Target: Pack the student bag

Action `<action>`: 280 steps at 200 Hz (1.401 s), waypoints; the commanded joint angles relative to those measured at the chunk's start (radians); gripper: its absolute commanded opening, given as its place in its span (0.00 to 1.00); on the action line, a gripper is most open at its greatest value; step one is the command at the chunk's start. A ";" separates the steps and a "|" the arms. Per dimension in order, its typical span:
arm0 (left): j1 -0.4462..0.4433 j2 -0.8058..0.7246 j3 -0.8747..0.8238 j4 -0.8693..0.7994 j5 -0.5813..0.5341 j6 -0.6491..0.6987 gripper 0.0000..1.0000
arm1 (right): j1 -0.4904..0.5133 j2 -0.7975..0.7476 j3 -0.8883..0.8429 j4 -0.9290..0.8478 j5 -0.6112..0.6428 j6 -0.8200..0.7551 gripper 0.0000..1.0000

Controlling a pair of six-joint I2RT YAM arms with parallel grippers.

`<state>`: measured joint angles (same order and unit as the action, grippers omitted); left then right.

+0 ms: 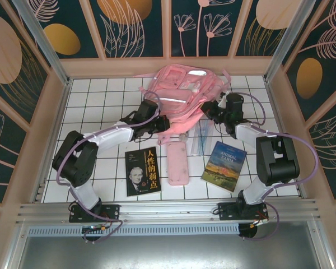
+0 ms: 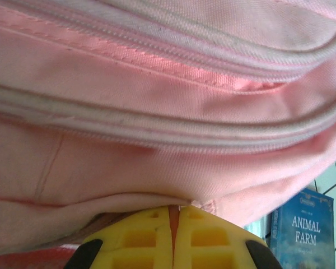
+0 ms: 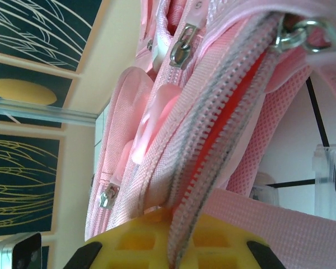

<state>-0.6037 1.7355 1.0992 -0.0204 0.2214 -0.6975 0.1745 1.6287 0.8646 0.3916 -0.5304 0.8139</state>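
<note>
The student bag (image 1: 179, 92), a big pink backpack with a silvery stripe, lies at the back middle of the tiled table. My left gripper (image 1: 167, 124) presses against its near left edge. In the left wrist view the yellow fingers (image 2: 207, 230) are shut, with a thin fold of the bag's pink fabric (image 2: 157, 95) pinched at the tips of the left gripper (image 2: 176, 208). My right gripper (image 1: 211, 109) is at the bag's right side. There the right gripper (image 3: 182, 221) is shut on the edge of the part-open main zip (image 3: 224, 123), with red lining showing inside.
In front of the bag lie a black book (image 1: 143, 171), a flat pink pencil case (image 1: 178, 162), a clear plastic piece (image 1: 199, 140) and the Animal Farm book (image 1: 224, 165). Low walls fence the table. Zip pullers (image 3: 182, 45) hang near the right gripper.
</note>
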 commanded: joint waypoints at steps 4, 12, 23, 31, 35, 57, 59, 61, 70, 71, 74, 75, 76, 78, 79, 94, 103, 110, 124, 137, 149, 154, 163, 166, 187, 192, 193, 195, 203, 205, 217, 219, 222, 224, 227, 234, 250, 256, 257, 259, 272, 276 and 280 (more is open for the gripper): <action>0.102 -0.094 -0.086 -0.150 -0.082 0.081 0.00 | -0.057 -0.088 0.002 0.057 0.017 -0.036 0.00; 0.130 -0.116 -0.103 -0.164 -0.079 0.099 0.00 | -0.066 -0.094 0.002 0.045 0.027 -0.047 0.00; 0.157 -0.144 -0.119 -0.186 -0.093 0.130 0.00 | -0.077 -0.102 0.001 0.036 0.035 -0.058 0.00; 0.167 -0.159 -0.121 -0.203 -0.123 0.155 0.00 | -0.086 -0.102 0.002 0.038 0.035 -0.058 0.00; 0.171 -0.164 -0.121 -0.208 -0.138 0.169 0.00 | -0.090 -0.102 0.002 0.040 0.034 -0.056 0.00; 0.182 -0.161 -0.121 -0.204 -0.139 0.191 0.00 | -0.095 -0.092 0.012 0.048 0.023 -0.050 0.00; 0.181 -0.160 -0.121 -0.200 -0.131 0.191 0.00 | -0.094 -0.091 0.013 0.049 0.022 -0.050 0.00; 0.181 -0.158 -0.121 -0.196 -0.123 0.190 0.00 | -0.094 -0.091 0.013 0.050 0.019 -0.048 0.00; 0.182 -0.147 -0.121 -0.178 -0.082 0.179 0.00 | -0.095 -0.084 0.019 0.057 0.009 -0.042 0.00; 0.182 -0.146 -0.121 -0.176 -0.078 0.177 0.00 | -0.094 -0.085 0.019 0.058 0.007 -0.040 0.00; 0.182 -0.142 -0.121 -0.169 -0.066 0.173 0.00 | -0.093 -0.083 0.020 0.059 0.004 -0.038 0.00; 0.182 -0.141 -0.121 -0.167 -0.062 0.172 0.00 | -0.093 -0.083 0.020 0.060 0.004 -0.036 0.00; 0.182 -0.139 -0.121 -0.166 -0.059 0.170 0.00 | -0.092 -0.082 0.020 0.061 0.002 -0.036 0.00; 0.182 -0.138 -0.121 -0.161 -0.053 0.167 0.00 | -0.092 -0.081 0.021 0.062 0.000 -0.033 0.00; 0.182 -0.137 -0.121 -0.159 -0.050 0.165 0.00 | -0.093 -0.080 0.022 0.062 -0.001 -0.033 0.00; 0.182 -0.125 -0.118 -0.133 -0.006 0.140 0.00 | -0.092 -0.079 0.027 0.058 -0.019 -0.024 0.00; 0.181 -0.125 -0.119 -0.109 0.034 0.118 0.00 | -0.092 -0.084 0.034 0.033 -0.033 -0.025 0.20; 0.178 -0.127 -0.121 -0.082 0.070 0.091 0.00 | -0.091 -0.093 0.039 0.003 -0.040 -0.029 0.38; 0.162 -0.138 -0.121 -0.025 0.128 0.031 0.00 | -0.087 -0.135 0.039 -0.087 -0.031 -0.062 0.70; 0.122 -0.146 -0.110 0.009 0.150 -0.010 0.00 | -0.083 -0.185 0.051 -0.223 0.009 -0.118 0.93; 0.078 -0.146 -0.086 0.027 0.157 -0.036 0.00 | -0.082 -0.231 0.051 -0.317 0.022 -0.150 0.96; 0.062 -0.145 -0.077 0.038 0.164 -0.050 0.00 | -0.079 -0.250 0.045 -0.338 0.014 -0.153 0.96; 0.042 -0.138 -0.067 0.068 0.182 -0.077 0.00 | -0.072 -0.281 0.027 -0.350 -0.010 -0.144 0.96; 0.037 -0.135 -0.064 0.079 0.189 -0.087 0.00 | -0.066 -0.289 0.020 -0.351 -0.016 -0.137 0.96; 0.005 -0.108 -0.029 0.100 0.209 -0.107 0.00 | 0.003 -0.313 -0.018 -0.326 -0.031 -0.070 0.95; -0.001 -0.103 -0.020 0.097 0.210 -0.106 0.00 | 0.026 -0.310 -0.027 -0.311 -0.034 -0.052 0.95; -0.003 -0.101 -0.018 0.096 0.211 -0.106 0.00 | 0.031 -0.310 -0.029 -0.306 -0.034 -0.048 0.95; -0.006 -0.100 -0.015 0.096 0.211 -0.105 0.00 | 0.040 -0.308 -0.034 -0.300 -0.035 -0.041 0.95; -0.015 -0.096 -0.003 0.093 0.211 -0.106 0.00 | 0.079 -0.302 -0.049 -0.262 -0.031 -0.009 0.95; -0.016 -0.096 -0.001 0.093 0.214 -0.107 0.00 | 0.088 -0.300 -0.051 -0.253 -0.030 0.001 0.95; -0.028 -0.100 0.009 0.096 0.213 -0.112 0.00 | 0.134 -0.272 -0.065 -0.201 -0.025 0.052 0.95; -0.030 -0.101 0.011 0.096 0.213 -0.111 0.00 | 0.138 -0.267 -0.065 -0.193 -0.027 0.060 0.95; -0.033 -0.103 0.014 0.095 0.212 -0.111 0.00 | 0.146 -0.258 -0.067 -0.183 -0.031 0.071 0.94; -0.035 -0.104 0.015 0.095 0.210 -0.112 0.00 | 0.149 -0.252 -0.067 -0.179 -0.034 0.079 0.94; -0.037 -0.105 0.019 0.093 0.208 -0.112 0.00 | 0.154 -0.243 -0.068 -0.171 -0.040 0.089 0.94; -0.042 -0.109 0.025 0.090 0.204 -0.108 0.00 | 0.161 -0.223 -0.068 -0.155 -0.054 0.113 0.94; -0.052 -0.114 0.035 0.091 0.202 -0.105 0.00 | 0.169 -0.190 -0.085 -0.114 -0.082 0.166 0.93; -0.055 -0.114 0.039 0.089 0.203 -0.103 0.00 | 0.171 -0.179 -0.092 -0.101 -0.082 0.183 0.93; -0.056 -0.113 0.040 0.089 0.202 -0.102 0.00 | 0.173 -0.178 -0.094 -0.097 -0.080 0.185 0.93; -0.056 -0.114 0.041 0.088 0.203 -0.101 0.00 | 0.174 -0.174 -0.098 -0.092 -0.077 0.190 0.92; -0.064 -0.114 0.044 0.088 0.205 -0.099 0.00 | 0.177 -0.140 -0.106 -0.075 -0.061 0.207 0.89; -0.066 -0.114 0.044 0.089 0.205 -0.098 0.00 | 0.177 -0.126 -0.106 -0.062 -0.062 0.211 0.87; -0.069 -0.115 0.042 0.088 0.204 -0.097 0.00 | 0.178 -0.112 -0.108 -0.047 -0.058 0.218 0.83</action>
<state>-0.6487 1.6421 1.0904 -0.0040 0.3878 -0.7914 0.3416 1.4563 0.7761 0.2386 -0.5842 0.9504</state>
